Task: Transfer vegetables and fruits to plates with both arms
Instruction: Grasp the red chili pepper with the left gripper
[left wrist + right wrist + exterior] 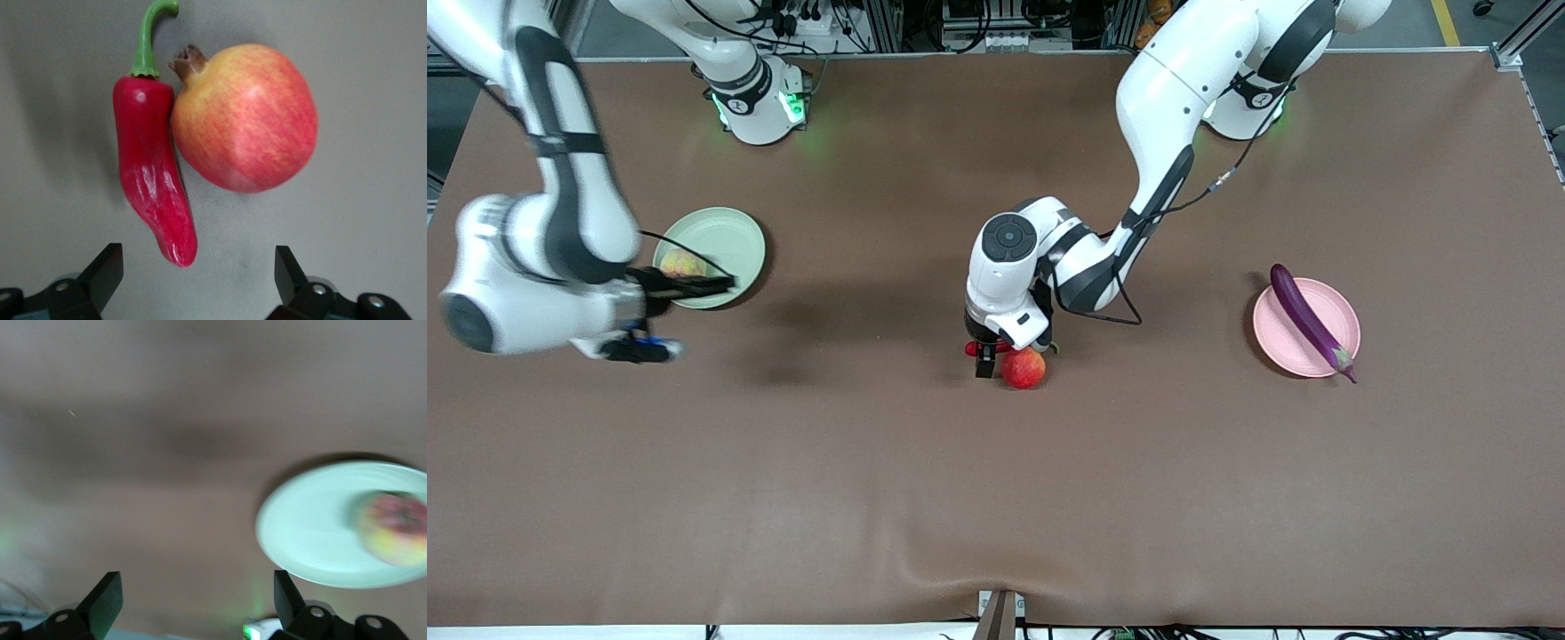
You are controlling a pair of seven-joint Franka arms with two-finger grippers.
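Two items are already on plates: the peach (682,263) lies in the green plate (734,233) toward the right arm's end of the table, and the eggplant (1307,318) lies across the pink plate (1334,307) toward the left arm's end, its stem end hanging over the rim nearer the front camera. Two remain on the brown table (996,498) near its middle: the chili pepper (155,177) and the pomegranate (247,117), touching side by side, the pomegranate nearer the front camera.

The left gripper (985,360) hovers low over this pair with its jaws spread wide and empty; the left wrist view shows both black fingertips (107,267) apart with the pepper's tip between them.

The right gripper (694,284) is over the edge of the green plate, jaws wide apart and holding nothing.

Judging by looks, the pepper is light, glossy and likely slick, tapering toward the tip, so a grip across its thicker middle seems safer than at the tip or the thin green stem. The pomegranate looks firm, round and heavier; it would probably roll if nudged, so closing across its widest part seems best. Because the two touch, taking one may push the other.
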